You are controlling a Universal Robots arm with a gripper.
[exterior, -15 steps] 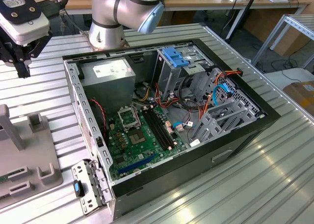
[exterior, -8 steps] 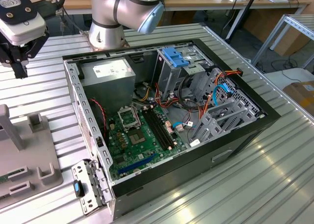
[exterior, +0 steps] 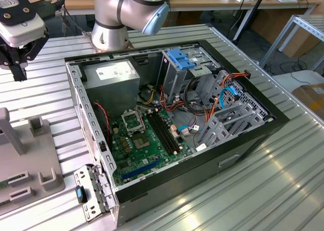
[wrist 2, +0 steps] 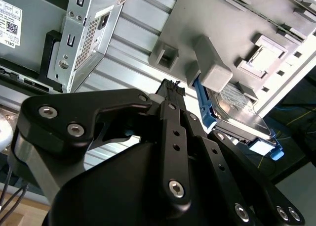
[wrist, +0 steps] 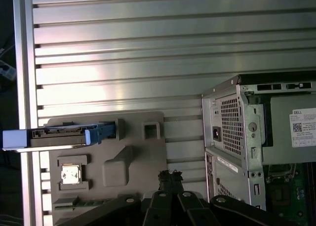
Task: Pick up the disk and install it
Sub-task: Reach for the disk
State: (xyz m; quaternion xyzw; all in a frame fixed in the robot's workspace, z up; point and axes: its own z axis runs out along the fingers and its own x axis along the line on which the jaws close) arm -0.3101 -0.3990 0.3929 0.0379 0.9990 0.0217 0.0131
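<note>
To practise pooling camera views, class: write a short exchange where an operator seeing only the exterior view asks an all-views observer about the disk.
Operator: Where is the disk?
Observer: In the first wrist view the disk stands on edge in a slot of the grey fixture.
Operator: Is the gripper on it?
Observer: No; in the second wrist view the gripper is apart from it, by the fixture's post.
</note>
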